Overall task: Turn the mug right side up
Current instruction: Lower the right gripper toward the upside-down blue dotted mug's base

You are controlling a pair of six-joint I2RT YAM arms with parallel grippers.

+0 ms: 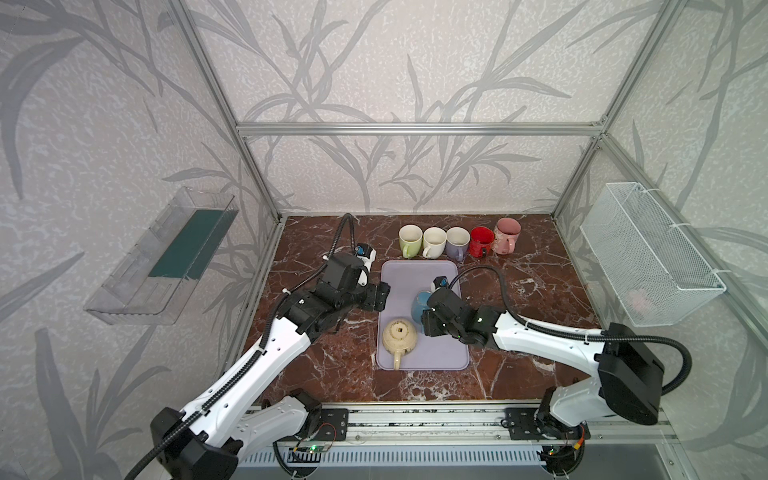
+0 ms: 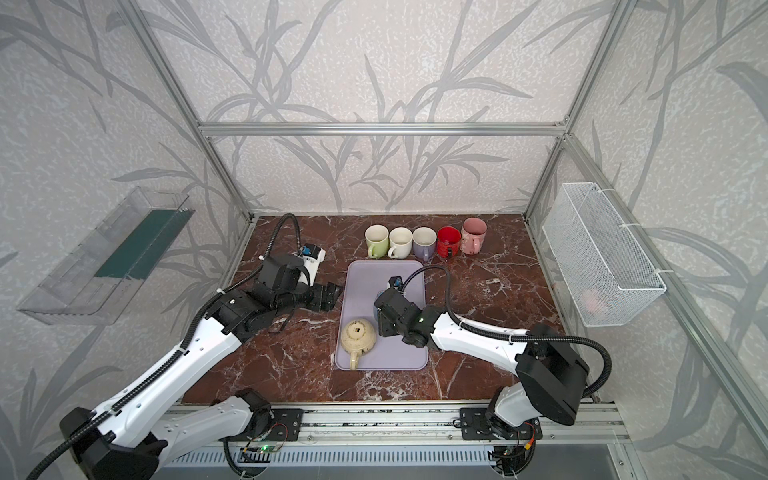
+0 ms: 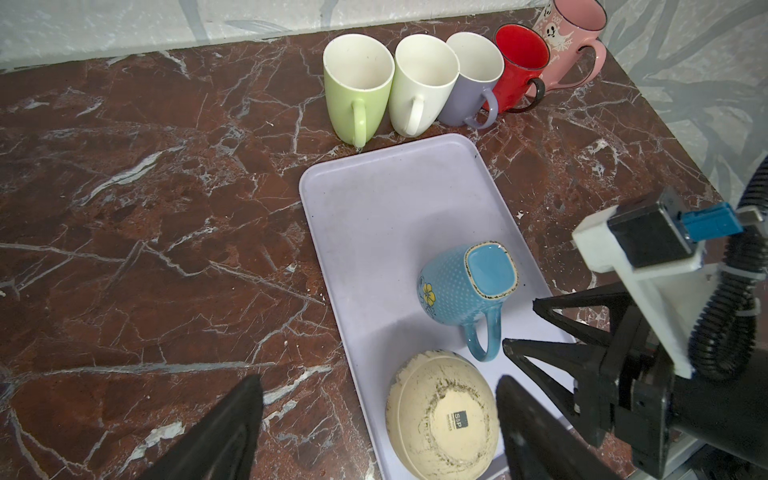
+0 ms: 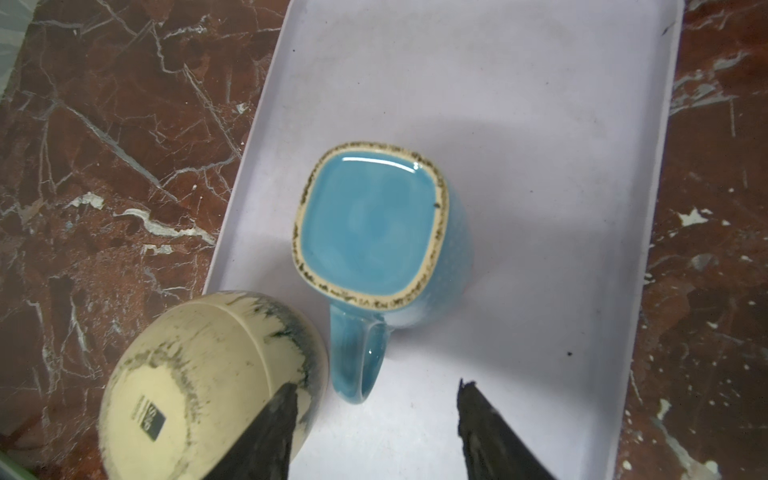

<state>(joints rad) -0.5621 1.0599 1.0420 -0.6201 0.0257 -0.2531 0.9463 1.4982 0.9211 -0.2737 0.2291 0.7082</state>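
Observation:
A blue mug (image 4: 374, 228) stands upside down on the lavender tray (image 4: 498, 83), its square base up and its handle pointing at my right gripper (image 4: 376, 386). That gripper is open; the handle's end lies just ahead of the gap between its fingers, with nothing held. Beside it a cream mug (image 1: 400, 336) is also upside down on the tray (image 1: 415, 274), close against one right finger. My left gripper (image 3: 378, 386) hangs open and empty over the tray's left edge, above the cream mug (image 3: 444, 415). In the top right view the right wrist hides most of the blue mug (image 1: 419, 303).
Several upright mugs line the back of the marble table: green (image 1: 409, 239), white (image 1: 433, 241), lavender (image 1: 457, 241), red (image 1: 482, 241), pink (image 1: 507, 235). A wire basket (image 1: 648, 253) hangs on the right wall and a clear bin (image 1: 162, 257) on the left wall.

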